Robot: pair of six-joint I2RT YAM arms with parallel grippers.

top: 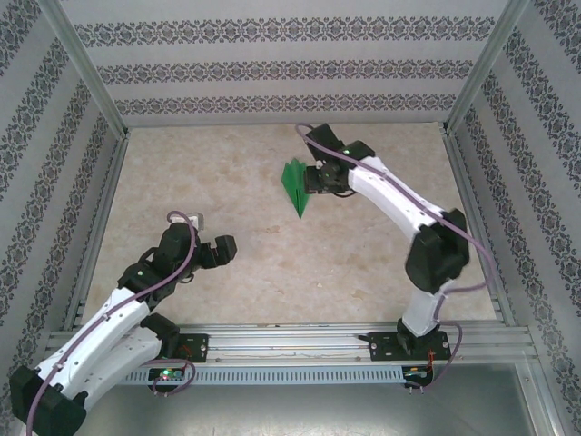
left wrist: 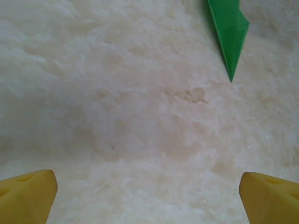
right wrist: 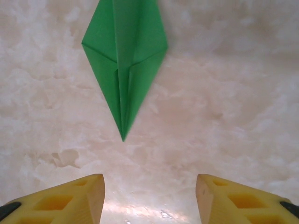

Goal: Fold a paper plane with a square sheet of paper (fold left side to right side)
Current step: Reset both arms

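The square sheet of paper lies on the table folded into a slim, creased green paper plane, its sharp tip toward the near side. In the right wrist view the paper plane is flat on the surface, its tip ahead of my right gripper, which is open with only bare table between its yellow fingers. From above, the right gripper hovers just right of the plane. My left gripper is wide open over bare table at the near left. In the left wrist view the plane sits far ahead of my left gripper.
The beige marbled table is fenced by aluminium posts and patterned walls on three sides. An aluminium rail with both arm bases runs along the near edge.
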